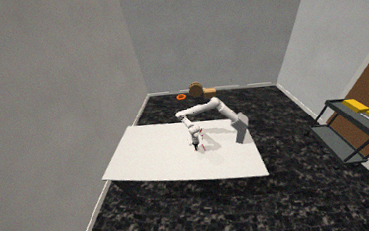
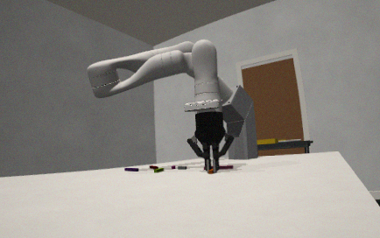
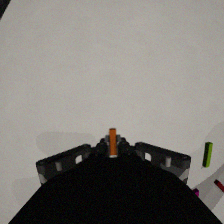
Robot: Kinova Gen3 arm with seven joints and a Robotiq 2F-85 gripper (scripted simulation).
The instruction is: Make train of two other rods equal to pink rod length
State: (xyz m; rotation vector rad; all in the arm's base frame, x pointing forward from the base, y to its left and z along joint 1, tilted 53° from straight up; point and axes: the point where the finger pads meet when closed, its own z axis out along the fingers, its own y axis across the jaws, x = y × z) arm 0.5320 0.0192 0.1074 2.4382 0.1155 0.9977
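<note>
White worktop [image 2: 271, 201], with my arm [image 2: 175, 61] folded over it and pointing straight down. My hand [image 2: 210, 169] reaches the surface and is closed on the orange rod [image 3: 113, 141], which lies flat between my fingertips, one end protruding forward in the wrist view. A lime rod [image 3: 207, 154] lies apart to the side. Further rods, among them a purple rod [image 2: 130, 169], lie scattered behind my hand.

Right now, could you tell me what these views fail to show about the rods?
- Top view: all rods too small to tell apart near the gripper.
- Wrist view: the orange rod shows almost whole between the jaws; a red rod is cut by the edge.
- Exterior view: far rods' lengths blurred.
</note>
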